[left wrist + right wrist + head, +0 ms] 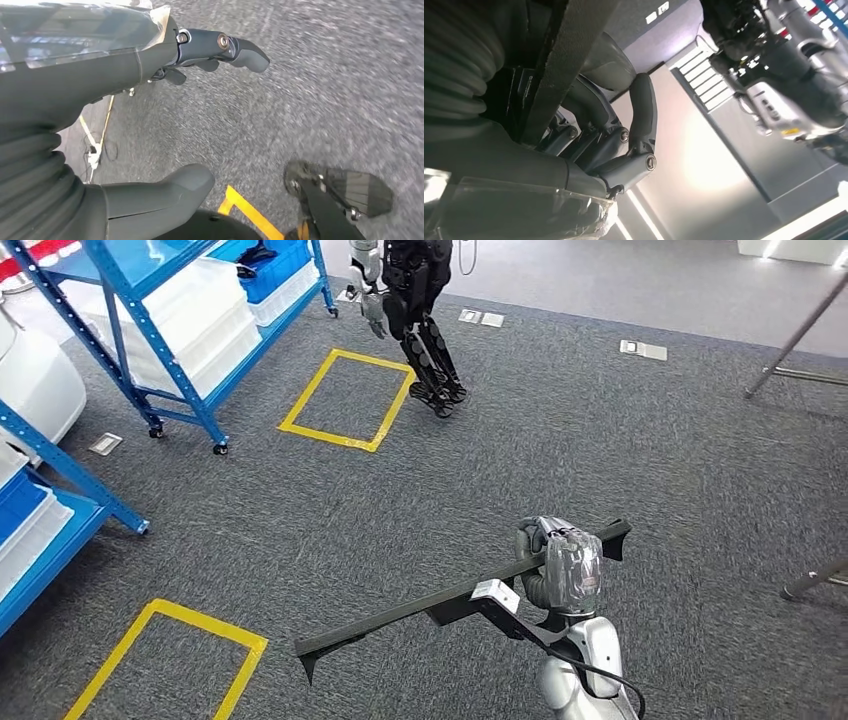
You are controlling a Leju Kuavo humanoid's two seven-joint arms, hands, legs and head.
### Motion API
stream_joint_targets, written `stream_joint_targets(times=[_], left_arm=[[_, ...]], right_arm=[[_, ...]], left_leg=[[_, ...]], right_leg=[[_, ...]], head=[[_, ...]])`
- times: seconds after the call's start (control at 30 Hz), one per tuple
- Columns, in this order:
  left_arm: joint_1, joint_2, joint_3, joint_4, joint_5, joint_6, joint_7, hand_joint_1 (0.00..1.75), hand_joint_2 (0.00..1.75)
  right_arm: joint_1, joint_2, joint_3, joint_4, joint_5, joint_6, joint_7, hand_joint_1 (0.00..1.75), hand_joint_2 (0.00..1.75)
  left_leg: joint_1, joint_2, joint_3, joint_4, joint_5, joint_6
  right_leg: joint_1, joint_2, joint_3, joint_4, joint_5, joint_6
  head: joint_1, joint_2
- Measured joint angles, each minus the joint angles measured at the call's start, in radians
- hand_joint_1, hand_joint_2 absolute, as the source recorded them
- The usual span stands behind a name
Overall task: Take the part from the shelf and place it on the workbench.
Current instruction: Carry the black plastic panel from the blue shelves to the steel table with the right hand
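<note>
Black and long, the part [450, 602] is held across the lower centre of the head view, running from lower left up to the right hand [565, 565] near the middle right. In the right wrist view the dark fingers [642, 112] are seen curled around the bar [569, 60], which is clamped against the hand. The left hand [150, 100] is seen hanging over grey carpet [325, 90]; its thumb [165, 192] and fingers [225, 50] are spread apart with nothing between them.

Blue shelving [150, 340] is placed in the upper left of the head view, with yellow floor markings [345, 400] beside it. A second robot [415, 310] is standing at top centre. Only the metal legs of a workbench are seen at the right edge, so the carry is judged to be under way.

Risks judged from here: the part is gripped near one end, so most of its length is left unsupported; it could be rotated or slipped out of the grasp by its own weight. The free end could be swung into the shelving or the other robot during a turn.
</note>
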Motion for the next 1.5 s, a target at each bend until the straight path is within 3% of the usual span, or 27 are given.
stream_joint_targets(times=[0.03,0.1,0.17,0.23,0.27,0.3,0.37,0.43,0.5,0.57,0.63,0.67,0.7,0.77,0.83,0.87,0.93,1.0,1.07,1.13,1.17,1.2,1.23,1.3,1.37,1.43,1.5], left_arm=[[0.0,0.0,-0.002,0.0,-0.002,0.0,0.001,0.0,1.75],[0.002,-0.001,-0.009,0.0,-0.004,0.001,0.002,0.0,1.75],[0.003,-0.002,-0.015,0.0,-0.003,0.004,0.005,0.0,1.75],[0.003,-0.001,-0.018,0.0,-0.003,0.008,0.007,0.0,1.75],[0.003,0.0,-0.02,0.0,-0.004,0.01,0.009,0.0,1.75],[0.002,0.0,-0.022,0.0,-0.004,0.012,0.01,0.0,1.75],[0.001,0.001,-0.024,0.0,-0.005,0.015,0.012,0.0,1.75],[0.0,0.0,-0.025,0.0,-0.005,0.015,0.013,0.0,1.75],[-0.001,-0.001,-0.025,0.0,-0.006,0.016,0.015,0.0,1.75],[0.0,-0.002,-0.026,0.0,-0.007,0.017,0.019,0.0,1.75],[0.001,-0.003,-0.03,0.0,-0.007,0.017,0.023,0.0,1.75],[0.001,-0.003,-0.032,0.0,-0.009,0.017,0.026,0.0,1.75],[0.0,-0.003,-0.036,0.0,-0.011,0.018,0.03,0.0,1.75],[-0.001,-0.004,-0.042,0.0,-0.017,0.018,0.04,0.0,1.75],[-0.003,-0.005,-0.048,0.0,-0.023,0.017,0.047,0.0,1.75],[-0.004,-0.005,-0.052,0.0,-0.026,0.014,0.049,0.0,1.75],[-0.006,-0.003,-0.06,0.0,-0.03,0.005,0.049,0.0,1.75],[-0.008,0.0,-0.067,0.0,-0.035,-0.002,0.051,0.0,1.75],[-0.007,0.003,-0.072,0.0,-0.038,-0.004,0.057,0.0,1.75],[-0.006,0.005,-0.076,0.0,-0.039,-0.003,0.064,0.0,1.75],[-0.005,0.005,-0.078,0.0,-0.039,-0.002,0.067,0.0,1.75],[-0.005,0.006,-0.081,0.0,-0.039,-0.001,0.071,0.0,1.75],[-0.005,0.007,-0.084,0.0,-0.039,0.0,0.073,0.0,1.75],[-0.005,0.009,-0.088,0.0,-0.037,0.003,0.078,0.0,1.75],[-0.006,0.01,-0.091,0.0,-0.036,0.007,0.081,0.0,1.75],[-0.007,0.009,-0.091,0.0,-0.033,0.012,0.083,0.0,1.75],[-0.008,0.009,-0.091,0.0,-0.029,0.017,0.084,0.0,1.75]], right_arm=[[0.0,0.003,0.003,0.0,-0.008,0.0,-0.005,1.75,1.75],[-0.001,0.011,0.009,0.001,-0.022,0.0,-0.018,1.75,1.75],[0.002,0.016,0.01,0.002,-0.029,0.0,-0.028,1.75,1.75],[0.004,0.02,0.01,0.003,-0.031,0.0,-0.036,1.75,1.75],[0.003,0.023,0.01,0.003,-0.032,0.0,-0.039,1.75,1.75],[0.003,0.026,0.01,0.003,-0.033,0.0,-0.041,1.75,1.75],[0.003,0.031,0.01,0.003,-0.034,0.0,-0.044,1.75,1.75],[0.004,0.032,0.01,0.003,-0.034,0.0,-0.045,1.75,1.75],[0.004,0.032,0.01,0.003,-0.036,0.0,-0.048,1.75,1.75],[0.002,0.033,0.01,0.003,-0.04,0.0,-0.05,1.75,1.75],[0.003,0.033,0.01,0.004,-0.044,0.0,-0.049,1.75,1.75],[0.004,0.033,0.01,0.004,-0.047,0.0,-0.048,1.75,1.75],[0.004,0.034,0.01,0.005,-0.05,0.0,-0.048,1.75,1.75],[0.002,0.04,0.011,0.006,-0.058,0.0,-0.05,1.75,1.75],[-0.003,0.053,0.014,0.006,-0.066,0.0,-0.054,1.75,1.75],[-0.006,0.06,0.017,0.006,-0.069,0.0,-0.056,1.75,1.75],[-0.009,0.073,0.023,0.007,-0.074,0.0,-0.057,1.75,1.75],[-0.011,0.087,0.029,0.006,-0.078,0.0,-0.056,1.75,1.75],[-0.014,0.105,0.039,0.006,-0.081,0.0,-0.054,1.75,1.75],[-0.016,0.118,0.05,0.007,-0.084,0.0,-0.049,1.75,1.75],[-0.016,0.122,0.055,0.008,-0.086,0.0,-0.048,1.75,1.75],[-0.016,0.127,0.059,0.009,-0.088,0.0,-0.046,1.75,1.75],[-0.016,0.131,0.064,0.009,-0.09,0.0,-0.045,1.75,1.75],[-0.018,0.142,0.072,0.009,-0.095,0.0,-0.042,1.75,1.75],[-0.02,0.15,0.081,0.009,-0.097,0.0,-0.04,1.75,1.75],[-0.02,0.154,0.087,0.008,-0.097,0.0,-0.039,1.75,1.75],[-0.02,0.155,0.091,0.008,-0.097,0.0,-0.036,1.75,1.75]], left_leg=[[0.001,-0.031,-0.027,0.06,-0.036,-0.001],[0.0,-0.057,-0.098,0.201,-0.099,0.004],[-0.001,-0.062,-0.129,0.245,-0.094,0.015],[-0.004,-0.079,-0.085,0.144,-0.022,0.03],[-0.006,-0.106,-0.052,0.073,0.011,0.038],[-0.008,-0.127,-0.026,0.018,0.033,0.042],[-0.013,-0.149,-0.006,-0.028,0.043,0.047],[-0.016,-0.124,-0.004,-0.038,0.051,0.05],[-0.014,-0.097,0.002,-0.055,0.062,0.057],[-0.016,-0.068,0.003,-0.063,0.067,0.062],[-0.019,-0.038,0.0,-0.062,0.067,0.064],[-0.02,-0.024,-0.001,-0.062,0.067,0.063],[-0.02,-0.012,-0.001,-0.061,0.066,0.062],[-0.021,0.01,0.001,-0.058,0.062,0.057],[-0.025,0.028,0.0,-0.051,0.055,0.046],[-0.027,0.036,0.0,-0.049,0.053,0.041],[-0.026,0.049,0.001,-0.047,0.049,0.032],[-0.019,0.017,-0.009,-0.016,0.023,0.019],[-0.014,-0.036,-0.057,0.093,-0.041,0.01],[-0.012,-0.056,-0.12,0.22,-0.092,0.006],[-0.011,-0.059,-0.135,0.244,-0.09,0.006],[-0.01,-0.061,-0.132,0.23,-0.069,0.007],[-0.008,-0.067,-0.11,0.179,-0.033,0.009],[-0.002,-0.104,-0.045,0.042,0.032,0.011],[-0.001,-0.132,-0.013,-0.027,0.051,0.013],[-0.006,-0.119,-0.013,-0.033,0.053,0.022],[-0.006,-0.095,-0.013,-0.04,0.061,0.038]], right_leg=[[0.002,0.011,-0.002,0.0,0.001,-0.005],[0.01,0.036,-0.006,0.0,0.004,-0.014],[0.018,0.064,-0.009,0.001,0.006,-0.017],[0.022,0.09,-0.007,0.001,0.007,-0.018],[0.023,0.101,-0.006,0.001,0.008,-0.017],[0.023,0.111,-0.007,0.002,0.009,-0.015],[0.02,0.13,-0.013,0.002,0.014,-0.007],[0.016,0.143,-0.022,0.002,0.019,0.004],[0.019,0.11,-0.048,0.041,-0.001,0.005],[0.021,0.055,-0.106,0.158,-0.058,0.0],[0.019,0.033,-0.159,0.277,-0.102,0.003],[0.017,0.029,-0.162,0.29,-0.103,0.01],[0.015,0.023,-0.143,0.262,-0.09,0.018],[0.014,-0.01,-0.058,0.117,-0.045,0.031],[0.019,-0.038,0.004,0.01,-0.017,0.024],[0.021,-0.04,0.011,-0.005,-0.015,0.016],[0.021,-0.018,0.009,-0.006,-0.01,0.002],[0.016,0.002,0.009,-0.01,-0.005,-0.009],[0.014,0.021,0.008,-0.012,-0.002,-0.018],[0.017,0.043,0.007,-0.011,0.0,-0.022],[0.017,0.055,0.007,-0.011,0.0,-0.022],[0.018,0.068,0.008,-0.01,0.0,-0.022],[0.018,0.08,0.009,-0.01,0.0,-0.022],[0.02,0.103,0.009,-0.007,0.001,-0.02],[0.021,0.123,0.002,-0.005,0.005,-0.013],[0.018,0.14,-0.009,-0.006,0.011,-0.002],[0.018,0.111,-0.029,0.02,-0.003,0.003]], head=[[-0.002,0.0],[-0.006,0.0],[-0.007,0.0],[-0.007,0.0],[-0.007,0.0],[-0.007,0.0],[-0.007,0.0],[-0.007,0.0],[-0.003,0.0],[0.002,0.0],[0.005,0.0],[0.006,0.0],[0.006,0.0],[0.008,0.0],[0.008,0.0],[0.007,0.0],[0.005,0.0],[0.001,0.0],[-0.007,0.0],[-0.01,0.0],[-0.011,0.0],[-0.011,0.0],[-0.012,0.0],[-0.013,0.0],[-0.013,0.0],[-0.012,0.0],[-0.009,0.0]])
